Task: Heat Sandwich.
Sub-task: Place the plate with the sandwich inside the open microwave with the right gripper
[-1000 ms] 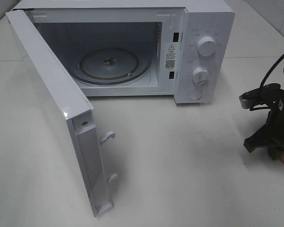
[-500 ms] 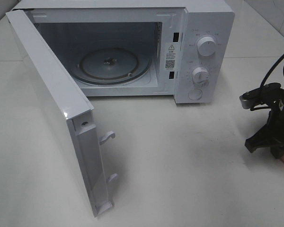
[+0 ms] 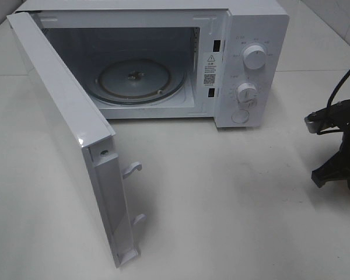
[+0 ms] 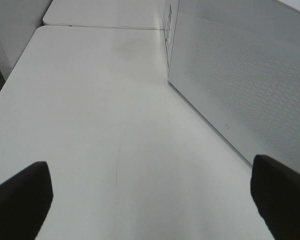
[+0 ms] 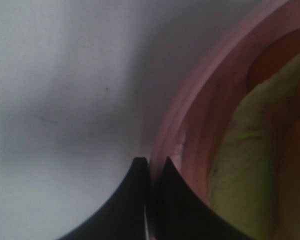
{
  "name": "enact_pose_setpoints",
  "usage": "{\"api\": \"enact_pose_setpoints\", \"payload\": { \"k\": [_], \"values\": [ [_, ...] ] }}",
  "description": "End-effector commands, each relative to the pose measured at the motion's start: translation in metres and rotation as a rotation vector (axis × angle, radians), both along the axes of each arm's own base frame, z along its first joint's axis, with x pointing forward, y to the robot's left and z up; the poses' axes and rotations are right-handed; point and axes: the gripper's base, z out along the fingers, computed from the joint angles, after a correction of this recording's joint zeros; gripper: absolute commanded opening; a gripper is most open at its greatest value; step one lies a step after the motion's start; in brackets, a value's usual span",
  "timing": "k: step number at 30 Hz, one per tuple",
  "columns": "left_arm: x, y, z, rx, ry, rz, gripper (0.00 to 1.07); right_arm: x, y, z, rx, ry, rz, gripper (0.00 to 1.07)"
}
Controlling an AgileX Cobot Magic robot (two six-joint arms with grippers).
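Pink plate (image 5: pixel 190 115) holding the sandwich (image 5: pixel 240 165) sits on the table (image 5: pixel 65 75), right gripper (image 5: pixel 152 161) jaws pinched together at its rim, left gripper (image 4: pixel 150 200) jaws wide apart and empty, microwave (image 3: pixel 251 35) door (image 3: pixel 64 128) open, turntable (image 3: pixel 134 79) bare, so loading, shutting and heating look all left.

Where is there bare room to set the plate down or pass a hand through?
Widest: table between the open microwave door and the right gripper. The turntable inside is bare. Table outside the door, by the open left gripper, is free too. Crowded only at the right edge, where that gripper pinches the pink plate.
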Motion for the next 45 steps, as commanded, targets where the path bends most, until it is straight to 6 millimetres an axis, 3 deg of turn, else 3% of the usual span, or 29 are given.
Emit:
{"api": "enact_pose_setpoints", "payload": {
  "k": [1,14,31,45],
  "values": [
    [-0.004,0.0,0.0,-0.004,-0.03,-0.002,1.01,-0.001,-0.001,0.01,-0.036,-0.015,0.007,0.0],
    [-0.004,0.0,0.0,-0.004,-0.03,-0.002,1.01,-0.014,0.0,0.041,-0.072,-0.035,-0.015,0.0],
    [-0.004,0.0,0.0,-0.004,-0.03,-0.002,1.01,-0.036,0.041,0.074,-0.098,-0.067,0.135,0.0],
    [-0.004,0.0,0.0,-0.004,-0.03,-0.002,1.01,-0.054,0.081,0.081,-0.087,-0.066,0.29,0.01]
  ]
}}
